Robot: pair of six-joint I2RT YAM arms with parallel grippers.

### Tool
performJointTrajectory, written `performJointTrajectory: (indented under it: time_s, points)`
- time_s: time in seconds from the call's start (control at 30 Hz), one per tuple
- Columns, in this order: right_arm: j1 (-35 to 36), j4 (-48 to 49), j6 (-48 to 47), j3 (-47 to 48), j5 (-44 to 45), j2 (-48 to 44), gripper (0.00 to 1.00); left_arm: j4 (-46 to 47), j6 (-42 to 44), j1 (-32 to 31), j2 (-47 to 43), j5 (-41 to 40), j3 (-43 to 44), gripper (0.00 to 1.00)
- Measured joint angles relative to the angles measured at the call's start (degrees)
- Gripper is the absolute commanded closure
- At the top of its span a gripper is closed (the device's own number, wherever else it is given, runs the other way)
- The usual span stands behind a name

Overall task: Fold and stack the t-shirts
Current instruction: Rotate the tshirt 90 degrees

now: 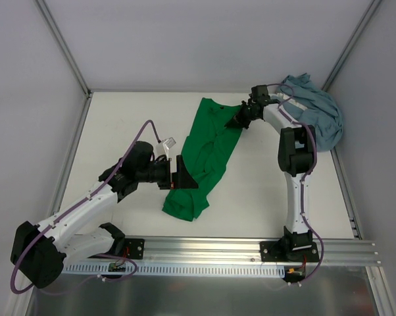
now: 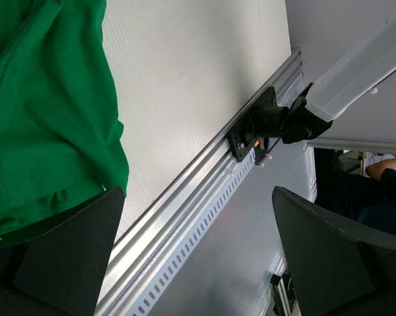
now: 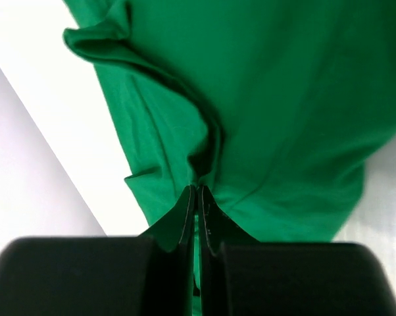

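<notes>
Grasping a raised fold at the far right edge of the green t-shirt (image 1: 208, 155) with the right pincer (image 3: 197, 192), clenched tight on the cloth, probably to draw that side over. Holding the left pincer (image 2: 197, 197) released, jaws wide, at the shirt's near left edge, raised above the fabric, seemingly ready to take the opposite side. Finding the shirt stretched lengthwise in the middle of the counter (image 1: 119, 118), rumpled, not yet folded. Seeing the blue-grey t-shirt (image 1: 320, 115) heaped in the far right corner, well apart, presumably waiting its turn.
</notes>
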Motion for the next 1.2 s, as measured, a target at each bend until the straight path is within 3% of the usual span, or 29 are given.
performJointTrajectory:
  time_s: [0.53,0.8,0.87,0.9,0.93,1.2]
  points:
    - [5.8,2.4,4.0,6.6,-4.8,0.2,1.00,1.2,0.1,0.0,-0.1,0.0,-2.0,0.01]
    - [6.2,6.6,8.6,12.4,-6.8,4.9,0.98,1.2,0.1,0.0,-1.2,0.1,-3.3,0.01]
    - [6.6,7.2,9.7,12.8,-7.3,6.6,0.88,1.2,0.1,0.0,-1.2,0.1,-3.4,0.01]
    - [6.9,7.5,10.3,12.8,-7.6,7.5,0.63,1.2,0.1,0.0,-1.2,0.1,-3.4,0.01]
    - [7.2,7.5,11.0,12.8,-7.7,8.1,0.02,1.2,0.2,0.0,-1.2,0.1,-3.4,0.01]
    - [9.0,9.3,11.7,9.7,-9.1,9.7,0.00,1.2,0.5,0.0,-1.2,0.1,-3.4,0.01]
